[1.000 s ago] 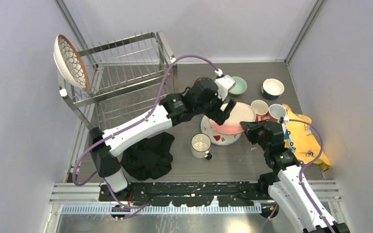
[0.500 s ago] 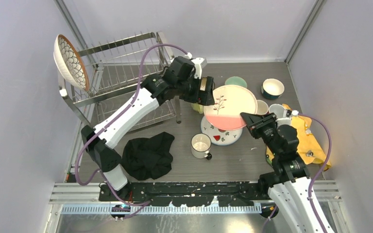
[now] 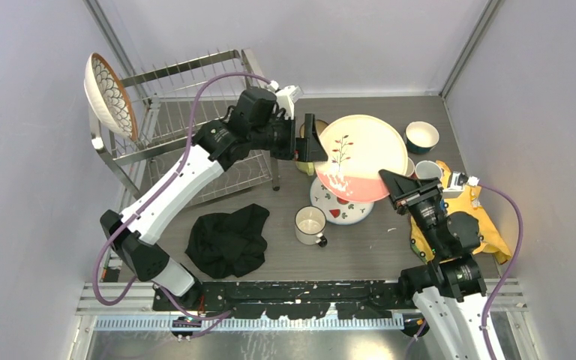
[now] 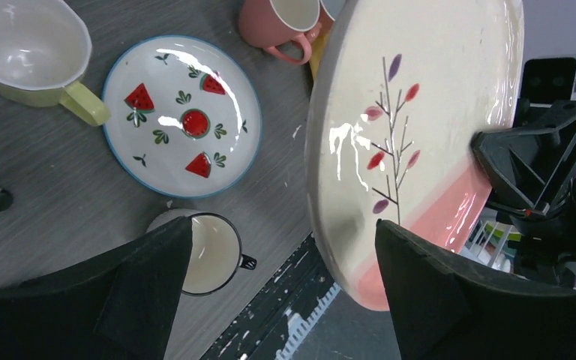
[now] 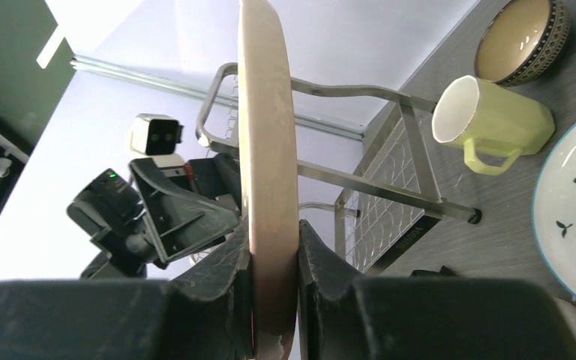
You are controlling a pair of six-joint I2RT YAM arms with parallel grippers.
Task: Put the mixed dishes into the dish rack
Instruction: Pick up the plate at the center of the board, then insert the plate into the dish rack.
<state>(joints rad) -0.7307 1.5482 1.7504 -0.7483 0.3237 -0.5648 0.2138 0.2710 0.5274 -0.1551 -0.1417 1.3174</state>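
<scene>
My right gripper (image 3: pixel 391 184) is shut on the lower rim of a cream and pink plate with a twig pattern (image 3: pixel 360 154), held in the air, tipped on edge. The right wrist view shows its rim (image 5: pixel 266 150) pinched between the fingers (image 5: pixel 274 232). My left gripper (image 3: pixel 307 142) is open, its jaws standing wide on either side of the plate's left edge (image 4: pixel 420 112), not touching. The watermelon plate (image 3: pixel 341 208) lies on the table below. The dish rack (image 3: pixel 187 112) stands back left with a scale-pattern plate (image 3: pixel 109 94) on its top corner.
A black-rimmed white mug (image 3: pixel 310 223) stands by the watermelon plate. There is a yellow mug (image 4: pixel 37 52), a pink mug (image 4: pixel 281 22), a brown bowl (image 5: pixel 521 37), a blue bowl (image 3: pixel 422 136) and a white mug (image 3: pixel 427 171). A black cloth (image 3: pixel 229 240) lies front left, a yellow cloth (image 3: pixel 480 217) right.
The cream and pink plate has been lifted off the watermelon plate and tipped up on edge, moving back. My left gripper has swung back and left to the plate's left edge.
</scene>
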